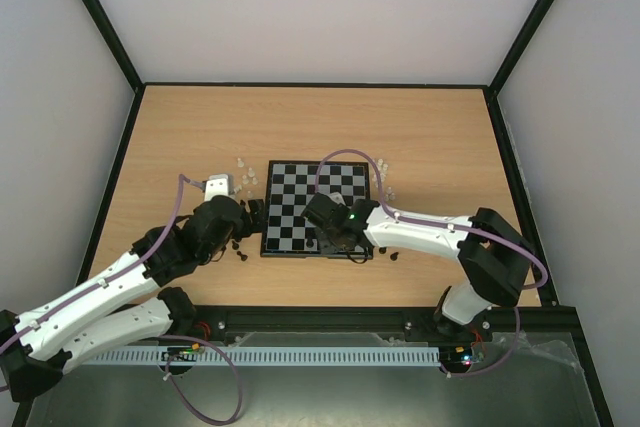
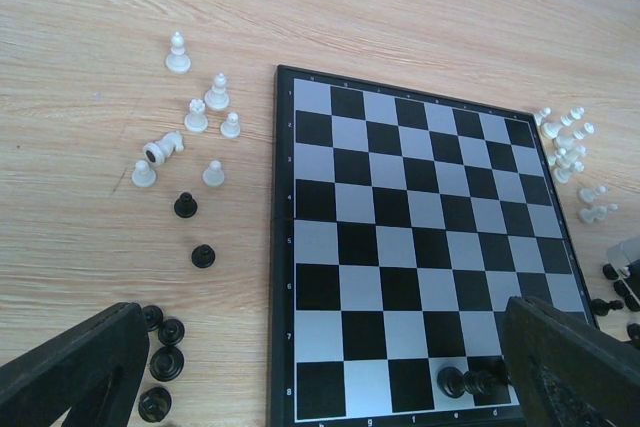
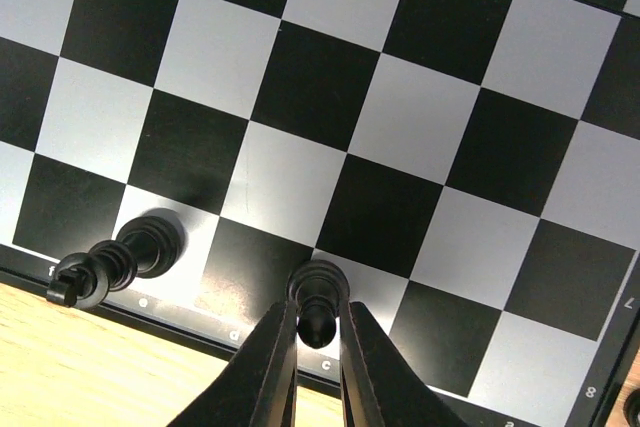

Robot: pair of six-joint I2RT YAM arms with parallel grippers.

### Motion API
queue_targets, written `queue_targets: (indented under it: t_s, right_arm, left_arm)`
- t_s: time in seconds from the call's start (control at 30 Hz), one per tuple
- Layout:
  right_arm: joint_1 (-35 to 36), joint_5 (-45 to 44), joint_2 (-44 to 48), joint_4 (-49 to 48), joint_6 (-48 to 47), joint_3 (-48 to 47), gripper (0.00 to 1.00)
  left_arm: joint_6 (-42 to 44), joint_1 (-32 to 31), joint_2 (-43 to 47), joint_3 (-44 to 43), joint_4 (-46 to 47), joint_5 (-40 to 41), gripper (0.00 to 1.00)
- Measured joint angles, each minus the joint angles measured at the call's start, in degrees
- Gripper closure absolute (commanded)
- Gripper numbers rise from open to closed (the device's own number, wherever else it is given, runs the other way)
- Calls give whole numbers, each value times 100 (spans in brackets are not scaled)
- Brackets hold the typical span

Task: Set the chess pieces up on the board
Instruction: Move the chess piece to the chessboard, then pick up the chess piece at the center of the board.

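The board [image 1: 300, 192] lies mid-table, nearly bare. My right gripper [image 3: 318, 325] is shut on the top of a black chess piece [image 3: 318, 292] whose base sits on a pale edge-row square of the board [image 3: 300, 87]. Two squares left stands another black piece [image 3: 150, 242]. In the top view the right gripper [image 1: 332, 234] is over the board's near edge. My left gripper [image 2: 325, 332] hangs open and empty above the wood just left of the board, close to loose black pieces [image 2: 165, 347]. In the top view the left gripper [image 1: 250, 215] is just left of the board.
Whitish pieces [image 2: 195, 117] stand and lie on the wood left of the board, and more whitish pieces [image 2: 568, 147] cluster off its right side. Black pieces [image 1: 395, 255] are scattered by the board's near right corner. Black frame rails edge the table.
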State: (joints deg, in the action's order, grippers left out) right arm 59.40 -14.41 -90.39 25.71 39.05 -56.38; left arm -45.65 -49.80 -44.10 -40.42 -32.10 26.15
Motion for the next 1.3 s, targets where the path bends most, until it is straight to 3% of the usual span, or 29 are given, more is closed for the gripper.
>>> queue_targets:
  t_s: [0.4,0.6,0.77,0.9,1.07,1.3]
  right_arm:
    - [0,-24,216,13,92,299,84]
    - [0,-24,328,11,118,332,65]
    - [4,-214,645,151,144,330,40]
    - [-44,-479,1217,586,262,330,27]
    - [-398,-603,2090,1099,533,540,25]
    - [-850,-662,2518,1567,907,811,35]
  left_arm:
    - [0,2,-96,0,4,-44,0]
    - [-2,2,-109,2,4,-61,1]
    - [0,2,-98,0,7,-63,1]
    - [4,2,-94,0,13,-81,1]
    - [22,2,-94,2,101,-133,1]
    - [59,33,-79,63,251,-262,0]
